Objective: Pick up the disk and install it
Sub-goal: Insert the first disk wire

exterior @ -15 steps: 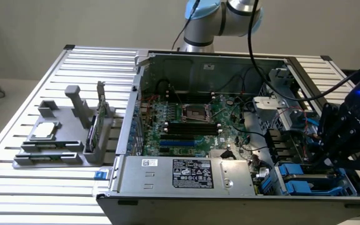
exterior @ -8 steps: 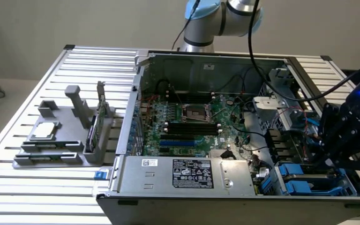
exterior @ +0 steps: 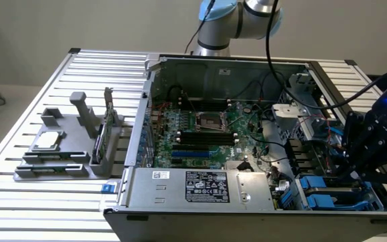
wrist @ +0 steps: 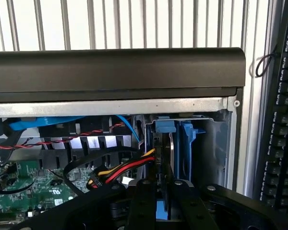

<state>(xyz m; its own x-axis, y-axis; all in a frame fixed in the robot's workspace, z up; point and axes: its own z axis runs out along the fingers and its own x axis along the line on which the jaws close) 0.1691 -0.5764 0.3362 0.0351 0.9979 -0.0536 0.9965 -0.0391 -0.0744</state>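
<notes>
The disk (wrist: pixel 165 146) shows edge-on in the wrist view. It is a thin dark slab with a blue plastic rail on it, standing upright in the drive bay at the case's corner. My gripper (wrist: pixel 162 207) is shut on its near edge, with one black finger (wrist: pixel 144 203) on each side. In the exterior view my gripper (exterior: pixel 356 169) reaches down into the case's near corner at that view's right, over the blue drive rails (exterior: pixel 320 194). Its fingertips are hidden behind the case parts there.
A second blue rail (wrist: pixel 187 139) stands right beside the disk. Red, yellow and black cables (wrist: pixel 127 167) run close to the bay. The black case wall (wrist: pixel 115 67) lies just beyond, and a keyboard (wrist: pixel 284 120) sits outside it. A grey fixture (exterior: pixel 52 161) holds a chip and a card.
</notes>
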